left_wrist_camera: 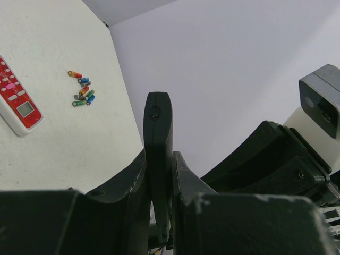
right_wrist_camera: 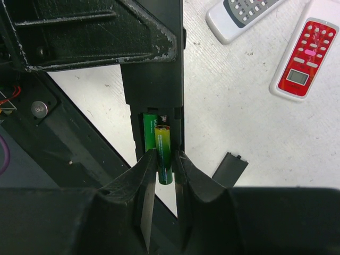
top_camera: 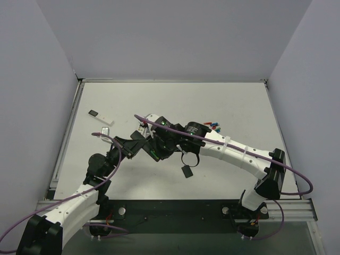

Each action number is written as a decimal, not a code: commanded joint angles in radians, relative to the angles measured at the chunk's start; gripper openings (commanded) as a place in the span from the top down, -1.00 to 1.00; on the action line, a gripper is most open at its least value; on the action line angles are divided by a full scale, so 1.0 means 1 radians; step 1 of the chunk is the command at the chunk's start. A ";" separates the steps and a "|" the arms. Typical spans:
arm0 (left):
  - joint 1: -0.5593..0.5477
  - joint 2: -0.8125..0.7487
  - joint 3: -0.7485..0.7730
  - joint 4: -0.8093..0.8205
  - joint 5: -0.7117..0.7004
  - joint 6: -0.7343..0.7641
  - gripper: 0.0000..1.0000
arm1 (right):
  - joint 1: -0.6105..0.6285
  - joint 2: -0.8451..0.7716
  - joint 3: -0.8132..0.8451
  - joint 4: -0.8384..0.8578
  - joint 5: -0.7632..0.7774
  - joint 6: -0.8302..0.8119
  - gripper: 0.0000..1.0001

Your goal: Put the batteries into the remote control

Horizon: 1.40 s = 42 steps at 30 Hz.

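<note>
Holding one green battery (right_wrist_camera: 149,133), remote's (right_wrist_camera: 154,90) compartment (right_wrist_camera: 159,114); right fingers (right_wrist_camera: 143,180) pinch second battery (right_wrist_camera: 163,154), left fingers (left_wrist_camera: 130,183) clamp remote.

Two batteries (right_wrist_camera: 163,150) side by side inside the remote control (right_wrist_camera: 151,87)

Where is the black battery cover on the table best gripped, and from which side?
Probably best: grip the battery cover across its two long edges, near the middle, coming straight down from above. It lies flat on the table, thin as a plate, so no side gives access beneath it; the long edges look straight and parallel.
</note>
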 commanded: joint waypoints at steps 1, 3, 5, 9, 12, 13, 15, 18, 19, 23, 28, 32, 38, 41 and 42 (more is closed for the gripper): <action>0.004 -0.014 -0.001 0.064 -0.012 -0.027 1.00 | 0.009 0.018 0.049 -0.035 0.036 -0.019 0.68; 0.004 -0.014 -0.002 0.061 -0.016 -0.031 1.00 | 0.011 0.024 0.057 -0.038 0.036 -0.019 0.67; 0.004 -0.014 -0.002 0.058 -0.016 -0.031 1.00 | 0.014 0.034 0.063 -0.043 0.036 -0.018 0.68; 0.004 -0.017 -0.004 0.057 -0.017 -0.028 1.00 | 0.015 0.043 0.085 -0.058 0.036 -0.008 0.67; 0.004 -0.017 -0.005 0.051 -0.020 -0.028 1.00 | 0.020 0.049 0.098 -0.075 0.062 -0.007 0.63; 0.004 -0.017 -0.004 0.048 -0.022 -0.028 1.00 | 0.021 0.050 0.106 -0.083 0.066 -0.005 0.61; 0.004 -0.019 -0.005 0.044 -0.023 -0.030 1.00 | 0.023 0.054 0.111 -0.087 0.064 -0.007 0.59; 0.004 -0.022 -0.007 0.040 -0.025 -0.030 1.00 | 0.026 0.057 0.117 -0.095 0.066 -0.004 0.59; 0.004 -0.020 -0.007 0.040 -0.026 -0.031 1.00 | 0.026 0.057 0.120 -0.098 0.067 -0.005 0.59; 0.004 -0.022 -0.008 0.037 -0.028 -0.035 1.00 | 0.029 0.060 0.123 -0.101 0.072 -0.004 0.66; 0.004 -0.028 -0.010 0.038 -0.031 -0.036 1.00 | 0.031 0.070 0.128 -0.110 0.067 -0.005 0.85; 0.004 -0.030 -0.008 0.037 -0.034 -0.035 1.00 | 0.031 0.077 0.134 -0.126 0.063 -0.004 1.00; 0.004 -0.030 -0.004 0.061 -0.029 -0.030 1.00 | 0.029 0.104 0.158 -0.167 0.059 0.002 1.00; 0.004 -0.034 -0.002 0.077 -0.022 -0.028 1.00 | 0.031 0.118 0.163 -0.175 0.066 0.001 1.00; 0.004 -0.034 -0.001 0.077 -0.020 -0.031 1.00 | 0.029 0.120 0.164 -0.175 0.067 -0.001 1.00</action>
